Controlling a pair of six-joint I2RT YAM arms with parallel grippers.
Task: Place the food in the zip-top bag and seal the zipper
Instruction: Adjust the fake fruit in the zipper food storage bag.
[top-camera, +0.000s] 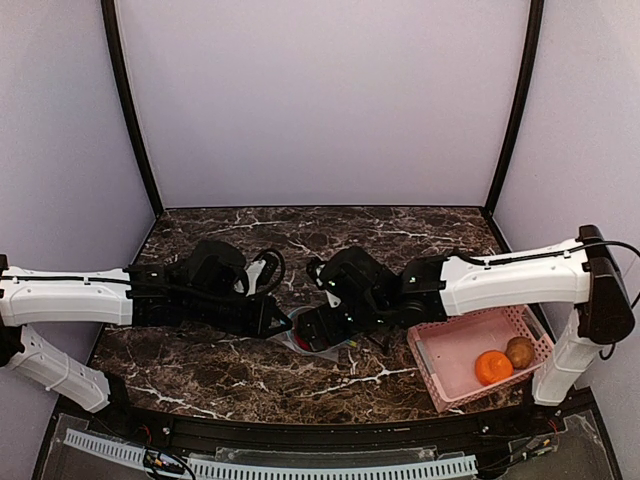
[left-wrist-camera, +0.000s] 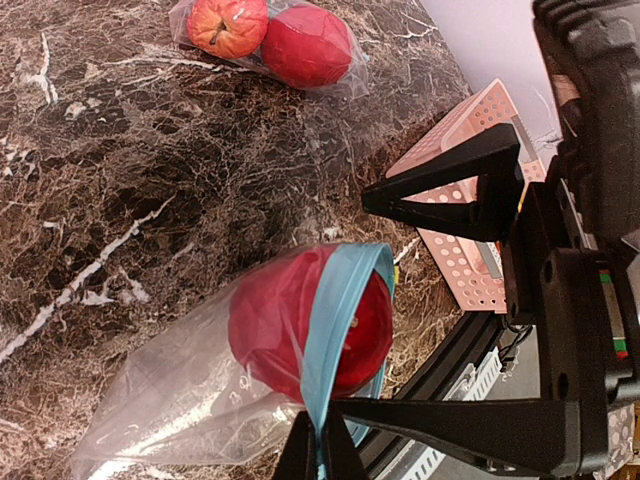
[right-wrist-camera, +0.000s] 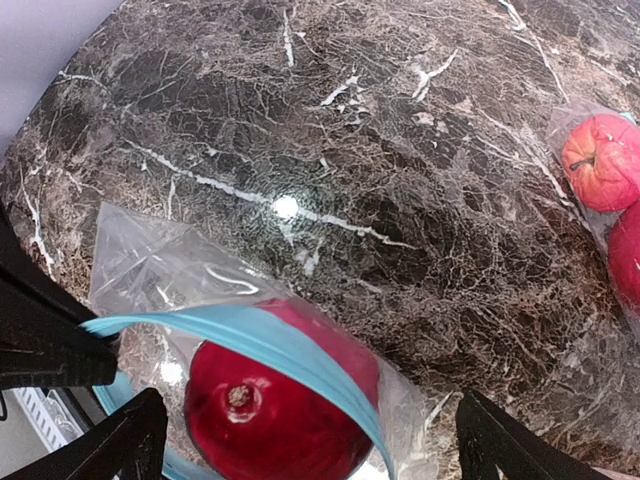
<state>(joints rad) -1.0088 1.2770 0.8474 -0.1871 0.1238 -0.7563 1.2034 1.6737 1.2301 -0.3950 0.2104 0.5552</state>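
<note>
Red fruit (right-wrist-camera: 270, 420) sits just inside the zip-top bag (right-wrist-camera: 160, 270) mouth. Left gripper (left-wrist-camera: 320, 452) pinches the blue zipper (left-wrist-camera: 325, 320); right gripper (right-wrist-camera: 315, 440) straddles the fruit, wide open. It should lift clear without snagging that zipper.

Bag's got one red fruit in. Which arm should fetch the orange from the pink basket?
Right. The right gripper is open and empty, and the pink basket with the orange sits on its side. The left gripper is shut on the blue zipper of the bag.
</note>
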